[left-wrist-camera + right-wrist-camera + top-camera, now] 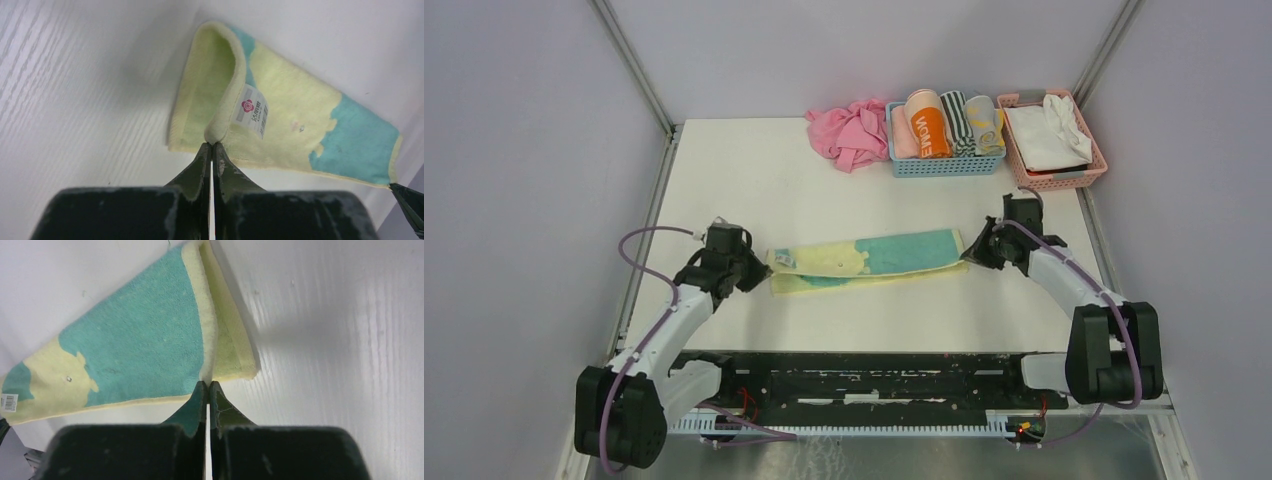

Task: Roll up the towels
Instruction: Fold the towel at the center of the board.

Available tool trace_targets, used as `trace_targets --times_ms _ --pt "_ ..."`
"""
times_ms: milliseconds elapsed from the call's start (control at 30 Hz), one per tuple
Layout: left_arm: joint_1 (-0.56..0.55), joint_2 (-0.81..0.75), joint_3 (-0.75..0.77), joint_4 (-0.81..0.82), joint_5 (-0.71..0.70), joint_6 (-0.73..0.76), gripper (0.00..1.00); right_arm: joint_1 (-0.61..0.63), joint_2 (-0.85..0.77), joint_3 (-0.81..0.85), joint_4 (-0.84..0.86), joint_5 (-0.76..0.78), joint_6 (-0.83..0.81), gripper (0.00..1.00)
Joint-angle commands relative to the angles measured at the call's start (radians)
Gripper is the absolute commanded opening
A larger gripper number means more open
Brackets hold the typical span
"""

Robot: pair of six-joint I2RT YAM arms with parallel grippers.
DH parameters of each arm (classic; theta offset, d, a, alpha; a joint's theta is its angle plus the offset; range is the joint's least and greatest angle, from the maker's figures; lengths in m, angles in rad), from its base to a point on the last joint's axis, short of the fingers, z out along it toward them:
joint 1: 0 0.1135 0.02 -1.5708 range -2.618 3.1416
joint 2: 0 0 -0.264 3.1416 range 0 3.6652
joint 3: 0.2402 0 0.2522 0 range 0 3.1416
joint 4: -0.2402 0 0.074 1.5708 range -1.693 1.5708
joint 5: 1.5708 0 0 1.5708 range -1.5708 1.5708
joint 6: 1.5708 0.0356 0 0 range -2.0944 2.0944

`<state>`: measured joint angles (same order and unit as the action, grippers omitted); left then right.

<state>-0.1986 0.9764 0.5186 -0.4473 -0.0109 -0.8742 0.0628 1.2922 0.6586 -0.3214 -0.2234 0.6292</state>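
A pale yellow towel [869, 260] with a large teal figure lies folded lengthwise across the middle of the table. My left gripper [756, 268] is shut on the towel's left end, its tips [212, 145] pinching the lifted, curled edge of the towel [280, 125] beside a white label [252, 110]. At the right end my right gripper [972, 248] is also shut, its tips [207, 383] pinching the upper layer's corner of the towel [145, 350]. A grey towel with yellow marks [986, 123] stands rolled in the blue basket [944, 166].
At the back stand the blue basket with several rolled towels and a pink basket [1054, 178] holding white cloth. A crumpled pink cloth [852, 133] lies left of the blue basket. Metal rails edge the table at left and right.
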Motion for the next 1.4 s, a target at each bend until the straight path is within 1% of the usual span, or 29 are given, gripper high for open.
trace_targets --times_ms 0,200,367,600,667,767,867,967,1200,1367 --pt "0.004 0.088 0.14 0.049 -0.046 0.036 0.03 -0.028 0.054 0.13 0.001 0.033 -0.056 0.0" --pt "0.03 0.294 0.329 0.094 -0.034 0.068 0.03 -0.048 0.208 0.331 -0.021 -0.004 -0.107 0.0" --pt "0.055 0.389 0.452 0.101 -0.027 0.076 0.03 -0.059 0.345 0.503 -0.012 -0.054 -0.108 0.0" --pt "0.123 0.39 0.464 0.135 -0.009 0.062 0.03 -0.072 0.487 0.67 0.03 -0.112 -0.116 0.0" --pt "0.131 0.393 0.467 0.142 0.002 0.062 0.03 -0.074 0.512 0.7 0.057 -0.14 -0.112 0.0" --pt "0.133 0.389 0.457 0.144 0.02 0.065 0.03 -0.075 0.544 0.743 0.039 -0.167 -0.121 0.0" --pt "0.133 0.37 0.408 0.152 0.049 0.056 0.03 -0.078 0.548 0.723 0.013 -0.172 -0.127 0.0" --pt "0.133 0.328 0.331 0.162 0.064 0.045 0.03 -0.086 0.525 0.657 -0.008 -0.171 -0.122 0.0" --pt "0.133 0.236 0.152 0.161 0.063 0.028 0.03 -0.11 0.398 0.45 -0.032 -0.137 -0.125 0.0" --pt "0.131 0.199 0.065 0.179 0.11 0.021 0.03 -0.111 0.324 0.357 -0.047 -0.118 -0.139 0.0"
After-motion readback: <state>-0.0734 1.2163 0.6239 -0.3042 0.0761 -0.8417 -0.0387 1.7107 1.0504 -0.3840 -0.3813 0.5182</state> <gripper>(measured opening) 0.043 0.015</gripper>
